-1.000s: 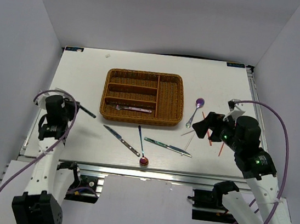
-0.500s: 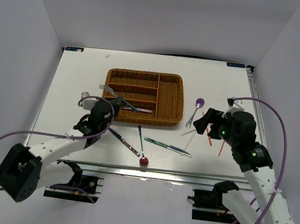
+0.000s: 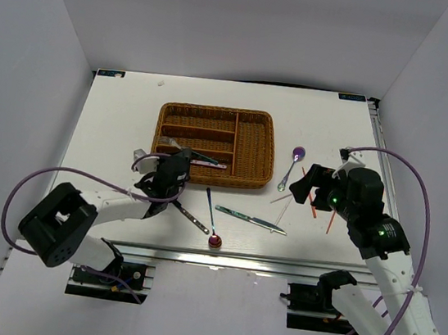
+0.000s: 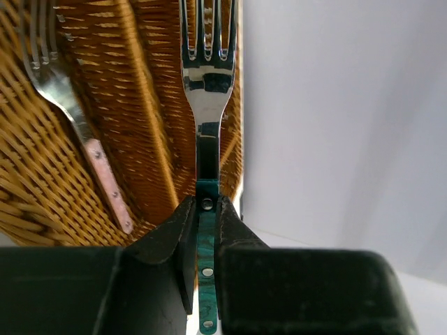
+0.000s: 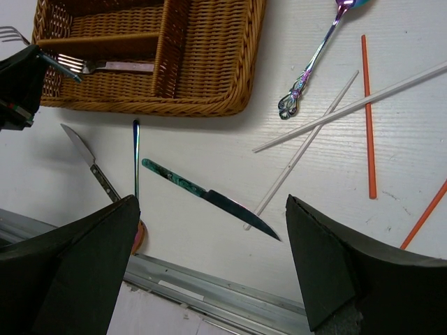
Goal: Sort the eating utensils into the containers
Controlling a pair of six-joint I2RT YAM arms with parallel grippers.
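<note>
**Mia:** What do you see on the left?

**Tom:** The left gripper (image 4: 208,216) is squeezed tight on a fork (image 4: 207,105). It pinches the green handle. The fork is up in the air by the near left corner of the brown tray (image 3: 215,109), and from the wrist camera its prongs point over the wicker.

**Mia:** Is there anything in the tray?

**Tom:** Yes. Another fork with a pink handle (image 3: 200,163) lies in the long slot closest to the arms.

**Mia:** And on the white table (image 3: 114,120) in front of the tray?

**Tom:** A knife with a dark handle (image 5: 90,162) lies there. Just beside it is a spoon with a red bowl (image 3: 211,214), with the bowl near the table's edge. Next comes a knife with a green handle (image 5: 209,200).

**Mia:** What is farther right?

**Tom:** Two white chopsticks (image 5: 300,150) cross each other. A purple spoon (image 3: 289,171) lies right of the tray, apart from it. Red chopsticks (image 5: 368,118) lie past the white ones.

**Mia:** And the other arm?

**Tom:** The right gripper (image 3: 300,186) hangs above the chopsticks. Its jaws are spread wide, and it holds nothing.
</note>
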